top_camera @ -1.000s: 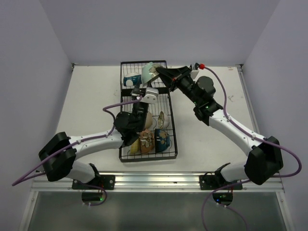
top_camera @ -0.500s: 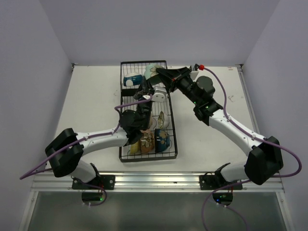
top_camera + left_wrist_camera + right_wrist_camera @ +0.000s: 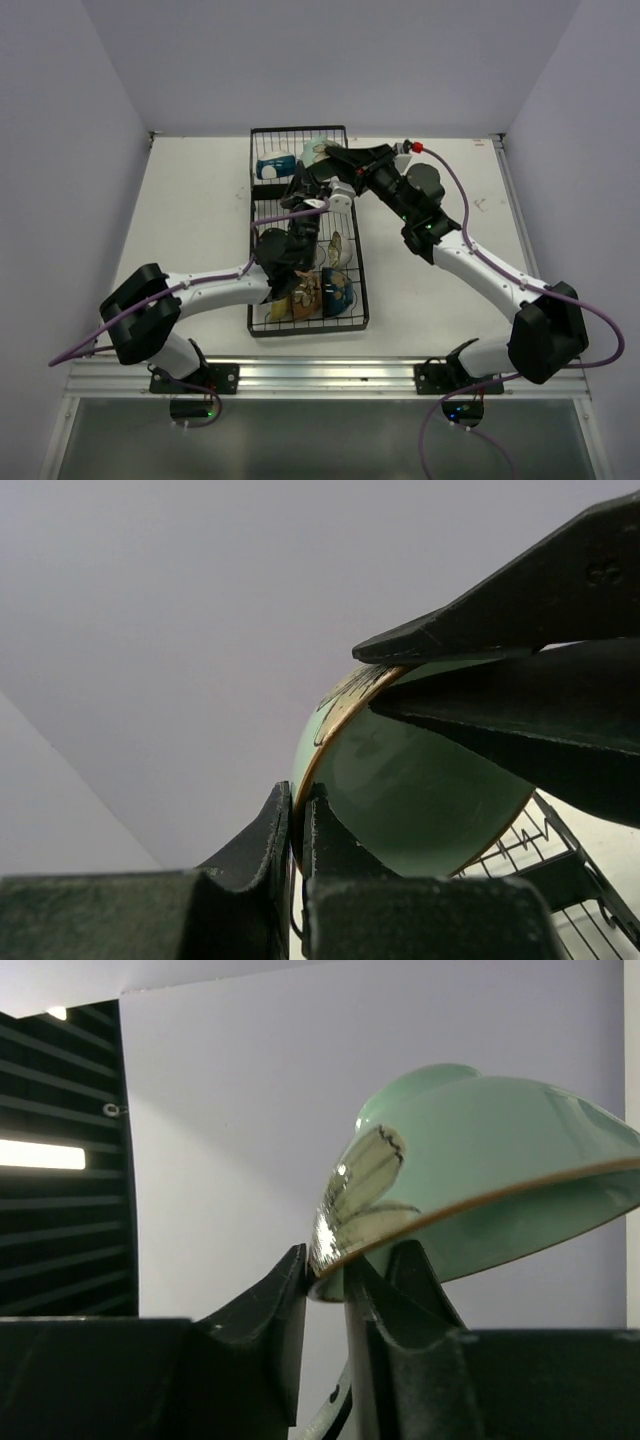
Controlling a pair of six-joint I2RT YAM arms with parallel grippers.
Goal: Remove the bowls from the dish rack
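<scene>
left gripper (image 3: 299,805) pinches the rim of the green bowl (image 3: 420,790); right gripper (image 3: 326,1260) straddles that rim, clamped or slack cannot be told; dish rack (image 3: 275,140) beneath both.

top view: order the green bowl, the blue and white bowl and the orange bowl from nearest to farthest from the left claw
1. green bowl, far end of the dish rack, its rim pinched in the left claw.
2. blue and white bowl, far left corner.
3. orange bowl, near end, by the left arm.

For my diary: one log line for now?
left gripper: shut on bowl rim | right gripper: around rim | bowl: over rack
</scene>
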